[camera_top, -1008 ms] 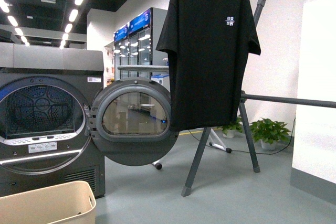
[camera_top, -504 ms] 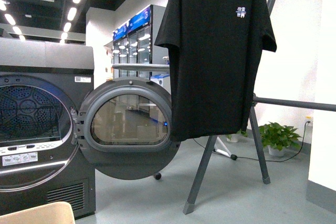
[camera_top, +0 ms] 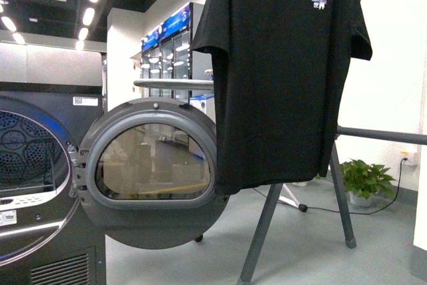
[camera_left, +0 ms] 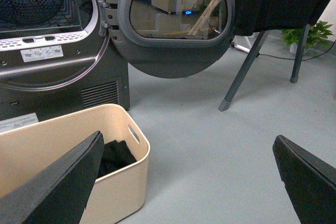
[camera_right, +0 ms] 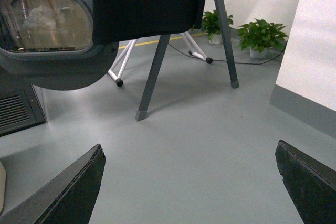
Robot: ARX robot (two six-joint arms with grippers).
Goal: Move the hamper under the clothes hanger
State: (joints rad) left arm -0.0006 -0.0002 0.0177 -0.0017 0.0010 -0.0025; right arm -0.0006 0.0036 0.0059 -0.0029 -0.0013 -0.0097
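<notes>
The beige hamper (camera_left: pixel 113 182) stands on the floor in front of the dryer, seen in the left wrist view and just barely at the left edge of the right wrist view, with dark clothes (camera_left: pixel 114 157) inside. It is out of the front view. The dark grey clothes hanger rack shows its slanted legs (camera_top: pixel 261 231) and a horizontal bar (camera_top: pixel 380 135) in the front view, and also shows in the left wrist view (camera_left: pixel 244 72) and the right wrist view (camera_right: pixel 152 77). My left gripper (camera_left: pixel 186 182) is open above the floor, one finger over the hamper's rim. My right gripper (camera_right: pixel 189 187) is open over bare floor.
A black T-shirt (camera_top: pixel 283 71) hangs on the rack. A dark grey dryer (camera_top: pixel 33 165) stands at the left with its round door (camera_top: pixel 150 171) swung open. Potted plants (camera_top: pixel 365 181) and a cable lie by the white wall (camera_right: pixel 315 40) at the right.
The front view has moved forward and to the right. The dryer, door and T-shirt loom larger, and the hamper has slid out of the bottom left of that view.
</notes>
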